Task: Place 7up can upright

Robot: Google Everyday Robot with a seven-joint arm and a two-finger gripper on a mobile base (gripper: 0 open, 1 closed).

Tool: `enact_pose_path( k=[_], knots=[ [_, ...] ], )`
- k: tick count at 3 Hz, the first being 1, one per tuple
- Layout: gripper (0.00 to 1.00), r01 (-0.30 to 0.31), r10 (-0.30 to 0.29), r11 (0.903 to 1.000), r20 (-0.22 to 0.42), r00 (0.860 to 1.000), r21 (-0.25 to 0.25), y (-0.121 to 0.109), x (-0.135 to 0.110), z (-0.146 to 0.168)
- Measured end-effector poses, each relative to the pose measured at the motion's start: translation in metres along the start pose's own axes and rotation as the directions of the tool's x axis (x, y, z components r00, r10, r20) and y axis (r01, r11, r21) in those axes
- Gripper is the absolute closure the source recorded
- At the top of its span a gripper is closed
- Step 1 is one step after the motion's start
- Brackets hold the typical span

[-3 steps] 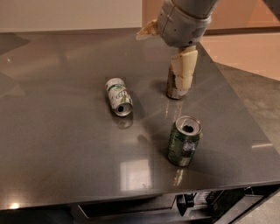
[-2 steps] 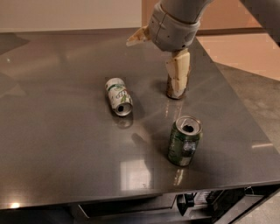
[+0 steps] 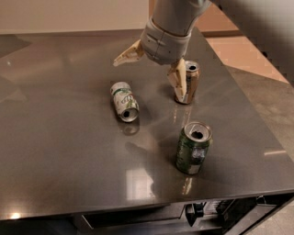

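I see a shiny grey tabletop with a pale wall behind it. My tool has slid a little left since before, and no can has moved. Its 2 fingers are spread wide apart, holding nothing. The 7up can lies on its side near the tool, lower left in my view.
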State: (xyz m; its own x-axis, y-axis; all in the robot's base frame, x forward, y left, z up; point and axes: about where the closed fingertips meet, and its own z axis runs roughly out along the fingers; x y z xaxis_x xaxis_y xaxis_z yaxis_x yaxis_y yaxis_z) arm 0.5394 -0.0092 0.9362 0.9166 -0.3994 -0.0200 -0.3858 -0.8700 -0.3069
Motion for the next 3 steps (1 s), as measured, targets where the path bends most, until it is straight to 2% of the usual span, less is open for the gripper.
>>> enact_pose_path(
  k=[1, 2, 3],
  knots=[
    [0.0, 0.184, -0.184, 0.983, 0.0, 0.983, -0.003, 0.0003, -0.0053, 0.0089],
    [0.0, 0.249, -0.249, 0.9685, -0.004, 0.968, 0.003, -0.0022, -0.0049, 0.0095],
    [0.0, 0.253, -0.253, 0.9675, -0.007, 0.967, 0.005, -0.0035, -0.0046, 0.0094]
  ],
)
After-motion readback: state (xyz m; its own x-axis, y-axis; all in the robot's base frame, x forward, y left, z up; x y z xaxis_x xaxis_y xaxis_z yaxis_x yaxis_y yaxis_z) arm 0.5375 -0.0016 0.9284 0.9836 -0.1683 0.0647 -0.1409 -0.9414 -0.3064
